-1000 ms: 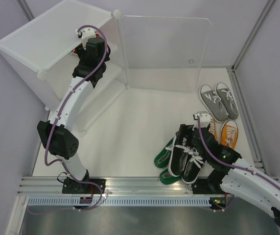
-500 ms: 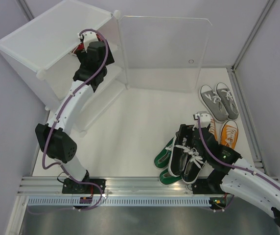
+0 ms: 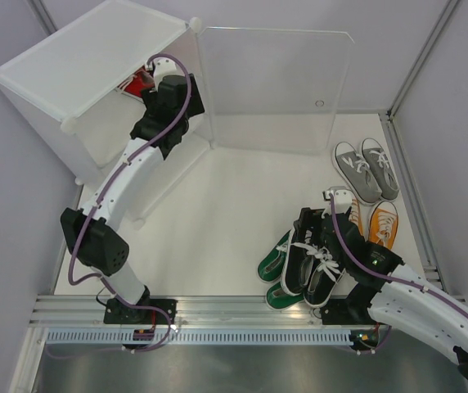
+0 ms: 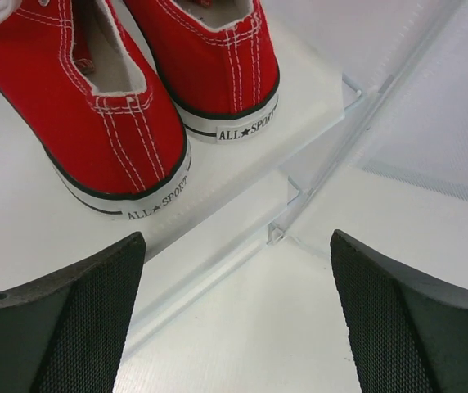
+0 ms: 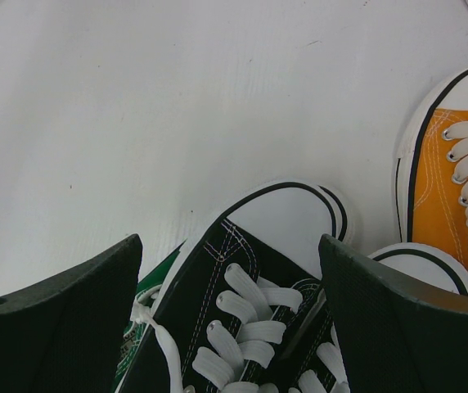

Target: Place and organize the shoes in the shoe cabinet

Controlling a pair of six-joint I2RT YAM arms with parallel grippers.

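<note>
A: Status of left fingers (image 4: pixel 62 327)?
B: Wide open, empty, just behind red pair (image 4: pixel 119 98) on a cabinet (image 3: pixel 70 65) shelf.
A: Right fingers (image 5: pixel 54 327)?
B: Spread wide astride black pair (image 5: pixel 242 319), which overlaps green pair (image 3: pixel 272 264); contact unclear. Nearby, orange pair (image 3: pixel 384 223) and grey pair (image 3: pixel 367 168) on desk (image 3: pixel 234 205).

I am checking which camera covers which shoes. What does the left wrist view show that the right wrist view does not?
Only the left wrist view: the heels of the red shoes, side by side on a shoe cabinet shelf. Only the right wrist view: the laced fronts of the black shoes, part of an orange shoe and a sliver of a green shoe. Both: their own gripper, the left gripper and the right gripper, open and holding nothing.
</note>
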